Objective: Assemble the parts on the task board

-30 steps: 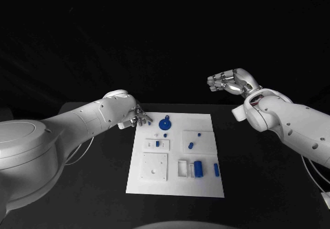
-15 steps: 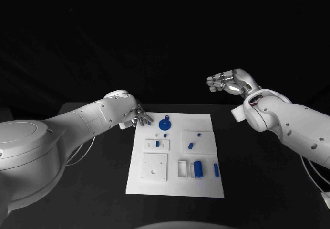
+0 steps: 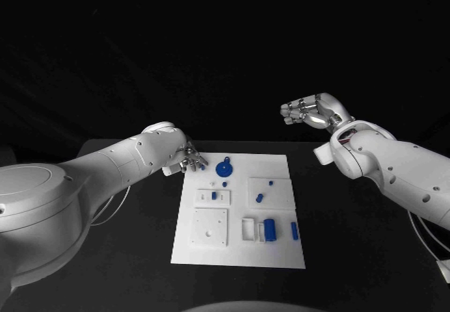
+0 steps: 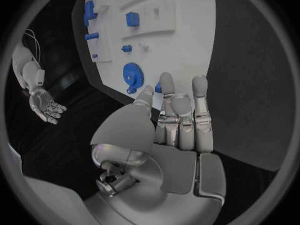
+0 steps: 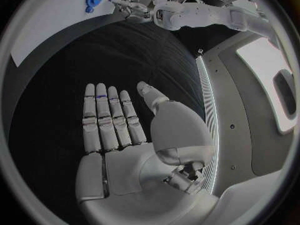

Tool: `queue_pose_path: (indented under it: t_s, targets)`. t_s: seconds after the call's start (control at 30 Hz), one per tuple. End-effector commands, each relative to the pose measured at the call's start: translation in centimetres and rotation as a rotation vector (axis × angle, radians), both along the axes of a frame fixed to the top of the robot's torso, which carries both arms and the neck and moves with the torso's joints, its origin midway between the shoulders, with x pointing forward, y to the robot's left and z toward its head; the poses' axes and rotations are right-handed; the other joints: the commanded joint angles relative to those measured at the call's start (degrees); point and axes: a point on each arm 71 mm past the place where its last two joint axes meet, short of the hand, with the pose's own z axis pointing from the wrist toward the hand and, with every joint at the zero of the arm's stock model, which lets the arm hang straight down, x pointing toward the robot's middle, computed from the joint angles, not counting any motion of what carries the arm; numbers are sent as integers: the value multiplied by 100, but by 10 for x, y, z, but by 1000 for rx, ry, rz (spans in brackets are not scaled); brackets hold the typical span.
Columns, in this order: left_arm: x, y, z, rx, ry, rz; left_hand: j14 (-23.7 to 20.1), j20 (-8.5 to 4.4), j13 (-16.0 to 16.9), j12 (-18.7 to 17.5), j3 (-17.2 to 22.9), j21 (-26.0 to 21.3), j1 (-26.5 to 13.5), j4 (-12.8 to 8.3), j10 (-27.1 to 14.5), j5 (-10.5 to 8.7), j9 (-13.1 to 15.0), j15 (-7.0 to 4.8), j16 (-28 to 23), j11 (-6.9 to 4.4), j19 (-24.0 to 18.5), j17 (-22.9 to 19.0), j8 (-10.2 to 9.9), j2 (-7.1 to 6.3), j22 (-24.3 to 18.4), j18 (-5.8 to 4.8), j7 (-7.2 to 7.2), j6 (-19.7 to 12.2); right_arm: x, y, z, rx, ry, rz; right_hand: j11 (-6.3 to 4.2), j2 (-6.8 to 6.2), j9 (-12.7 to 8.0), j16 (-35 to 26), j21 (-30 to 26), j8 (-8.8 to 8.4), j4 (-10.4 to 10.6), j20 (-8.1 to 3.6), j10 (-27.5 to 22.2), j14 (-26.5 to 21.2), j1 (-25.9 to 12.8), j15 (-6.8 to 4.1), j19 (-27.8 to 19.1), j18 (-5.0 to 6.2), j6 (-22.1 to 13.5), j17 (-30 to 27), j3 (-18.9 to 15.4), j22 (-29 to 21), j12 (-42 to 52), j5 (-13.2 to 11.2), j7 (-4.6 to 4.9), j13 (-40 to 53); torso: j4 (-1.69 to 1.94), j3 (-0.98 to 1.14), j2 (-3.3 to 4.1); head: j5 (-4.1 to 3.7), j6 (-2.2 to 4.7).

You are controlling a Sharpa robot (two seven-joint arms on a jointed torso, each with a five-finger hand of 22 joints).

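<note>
Nearest on the board (image 3: 239,257) sit a blue cylinder (image 3: 270,229) in a white cradle and a small peg (image 3: 294,231) to its right. Further back, toward the far left corner, is the gear (image 3: 225,169). These look like light, stiff plastic bits, probably a bit slick, so I'd pinch the gear by its rim. Left hand (image 3: 190,158) hovers at the board's far left corner, fingers straight and close, holding nothing as far as I can tell. Right hand (image 3: 312,112) is raised far right, partly open and empty.
</note>
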Motion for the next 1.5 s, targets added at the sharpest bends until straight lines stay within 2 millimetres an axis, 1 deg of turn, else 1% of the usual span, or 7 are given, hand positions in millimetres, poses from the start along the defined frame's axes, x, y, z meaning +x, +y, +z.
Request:
queue_pose_path:
  t_s: [0.03, 0.43, 0.67, 0.8, 1.07, 1.27, 1.5]
  targets:
    - [0, -3, -1, -17, 10, -17, 29, 1, -8, 34, 32, 36, 85, -62, 187, 55, 11, -17, 7, 16, 11, 9, 12, 46, 112, 26, 1, 39, 0, 1, 1, 2, -6, 8, 8, -40, -9, -32, -22, -10, 26, -11, -28, -48, 16, 0, -33, 45, -53, -8, -12, -7, -36, 30, 1, -9, -1, 2, 1, -8, -11]
    - [-1, -3, -1, -18, 15, -17, 30, -4, -27, 45, 126, 69, 348, -296, 198, 248, 297, -27, 23, -6, 1, 31, 23, 175, 114, 26, -47, 93, 0, 2, 1, 3, -6, 9, 8, -40, -9, -32, -22, -10, 26, -11, -28, -48, 16, 0, -33, 45, -53, -8, -12, -7, -36, 30, 1, -9, 2, 4, 1, -14, -21]
    - [-1, -3, -1, -22, 19, -20, 29, -4, -54, 59, 184, 98, 478, -489, 204, 445, 778, -36, 23, -34, -16, 44, 53, 188, 114, 28, -109, 173, 0, 2, 1, 3, -5, 9, 8, -40, -9, -32, -22, -10, 26, -11, -28, -48, 16, 0, -33, 45, -53, -8, -12, -7, -36, 30, 1, -9, 5, 3, 3, -15, -29]
    - [-1, -3, -1, -25, 18, -22, 32, -16, -79, 64, 211, 120, 535, -541, 221, 539, 1325, -51, 16, -64, -31, 46, 96, 167, 114, 20, -171, 260, 0, 2, 0, 3, -5, 9, 9, -46, -9, -32, -21, -11, 32, -11, -29, -51, 7, 2, -34, 45, -57, -9, -16, -7, -36, 32, 4, -8, 9, 3, 2, -4, -38]
    - [-1, -5, 0, -33, -11, -15, 76, -49, -117, 250, 566, 189, 471, -798, 244, 1341, 2575, -86, 57, -92, -20, 134, 158, 39, 118, 20, -231, 313, 0, 1, 0, 4, -5, 8, 9, -46, -9, -32, -21, -11, 32, -11, -29, -51, 7, 2, -34, 45, -57, -9, -16, -7, -36, 32, 4, -8, 15, 0, 2, 3, -44]
    - [-1, -6, 2, -47, -48, 1, 153, -69, -160, 427, 870, 265, 286, -930, 252, 1718, 3073, -109, 96, -113, -4, 238, 52, -69, 116, 32, -253, 417, 0, 0, 0, 3, -5, 6, 9, -46, -9, -32, -21, -11, 32, -11, -29, -51, 7, 2, -34, 45, -57, -9, -16, -7, -36, 32, 4, -8, 20, 1, 1, 10, -43]
    - [-4, -9, 5, -80, -99, 20, 290, -93, -190, 613, 1016, 352, 227, -1047, 266, 2055, 3170, -136, 134, -146, 44, 414, 28, -161, 118, 51, -274, 529, 0, -2, 1, 4, -5, 1, 9, -45, -8, -32, -21, -10, 42, -11, -28, -50, 2, 2, -34, 45, -56, -9, -24, -7, -35, 32, 4, -8, 24, 2, -1, 24, -40]
